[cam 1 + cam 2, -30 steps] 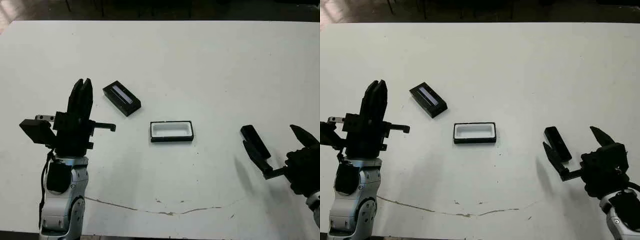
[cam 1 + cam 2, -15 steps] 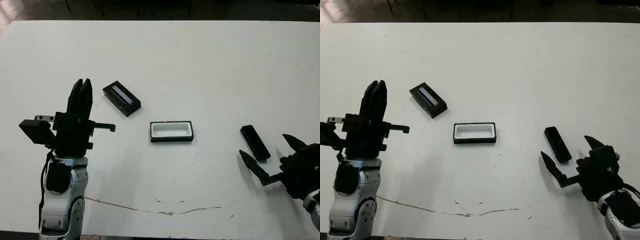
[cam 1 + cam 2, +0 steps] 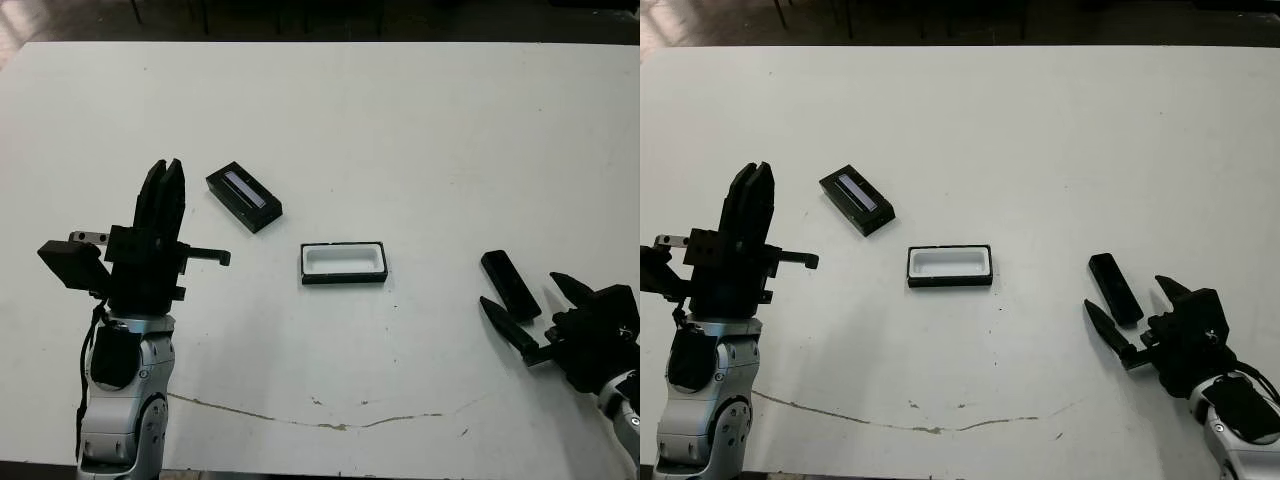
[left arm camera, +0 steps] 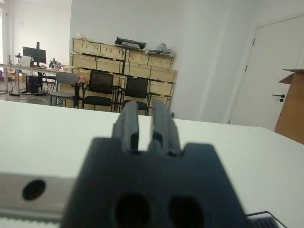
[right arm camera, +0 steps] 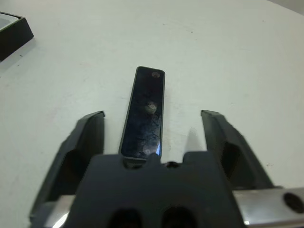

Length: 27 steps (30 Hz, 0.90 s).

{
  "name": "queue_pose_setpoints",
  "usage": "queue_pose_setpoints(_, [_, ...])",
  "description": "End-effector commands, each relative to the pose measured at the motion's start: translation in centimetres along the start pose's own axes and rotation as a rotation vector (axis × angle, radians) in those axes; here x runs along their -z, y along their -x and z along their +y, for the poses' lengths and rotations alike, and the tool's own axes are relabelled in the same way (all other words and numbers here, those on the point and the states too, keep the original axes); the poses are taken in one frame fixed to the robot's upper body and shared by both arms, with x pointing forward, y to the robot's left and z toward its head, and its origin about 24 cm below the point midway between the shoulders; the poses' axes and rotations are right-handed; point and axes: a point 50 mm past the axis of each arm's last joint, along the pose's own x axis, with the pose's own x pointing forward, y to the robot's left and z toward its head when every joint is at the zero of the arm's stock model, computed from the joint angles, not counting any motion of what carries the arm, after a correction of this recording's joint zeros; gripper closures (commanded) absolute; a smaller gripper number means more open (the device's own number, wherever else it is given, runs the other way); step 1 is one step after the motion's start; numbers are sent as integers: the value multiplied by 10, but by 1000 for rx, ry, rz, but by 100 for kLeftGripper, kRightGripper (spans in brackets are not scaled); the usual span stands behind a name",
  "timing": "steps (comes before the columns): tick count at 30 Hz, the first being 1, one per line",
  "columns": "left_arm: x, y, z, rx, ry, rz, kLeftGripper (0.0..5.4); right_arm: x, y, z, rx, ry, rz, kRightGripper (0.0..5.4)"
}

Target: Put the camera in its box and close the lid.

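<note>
— Looking at the right side first: where is the camera (image 3: pixel 510 285)?

— Flat on the table (image 3: pixel 400 130), near the right edge, well to the right of the box (image 3: pixel 343 262). It lies lengthwise, its far end angled a little toward the robot's left.

— And the right gripper (image 3: pixel 533 313)?

— Low at the near right of the table, pointing at the camera. Its 2 fingers are spread wide, 1 on each side of the camera's near end. In the wrist view the glossy black face runs up the gap between them, with clear table on both sides, so the fingers (image 5: pixel 80 147) touch nothing and hold nothing.

— The box?

— Near the middle of the table, long side across, white lining showing, nothing in it. A corner of it shows at the edge of the right wrist view.

— The lid (image 3: pixel 244 196)?

— Beyond and to the left of the box, apart from it, turned at a diagonal. Its pale strip faces up.

— The left gripper (image 3: pixel 162 192)?

— Raised above the left side of the table on its upright arm, fingers pointing away from the robot. They stand pressed nearly together, only a thin slit between them in the wrist view, and they grip nothing. The lid lies just to its right, not touched.

— Anything else on the table?

— A thin brownish crack line (image 3: pixel 330 422) along the near edge.
</note>
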Motion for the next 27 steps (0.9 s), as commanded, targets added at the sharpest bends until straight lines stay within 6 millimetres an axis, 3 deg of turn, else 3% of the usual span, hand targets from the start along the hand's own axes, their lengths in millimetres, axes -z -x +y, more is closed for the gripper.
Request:
queue_pose_setpoints(1, [6, 6, 4, -10, -15, 50, 540, 17, 2, 3, 24, -25, 67, 211])
queue_pose_setpoints(15, [6, 7, 4, -14, -20, 47, 540, 17, 0, 1, -132, -37, 76, 496])
queue_pose_setpoints(22, [6, 7, 3, -21, -26, 47, 540, 5, -1, -5, -159, -38, 101, 509])
queue_pose_setpoints(27, [7, 6, 2, -19, -31, 44, 540, -15, -1, -12, -150, -4, 80, 510])
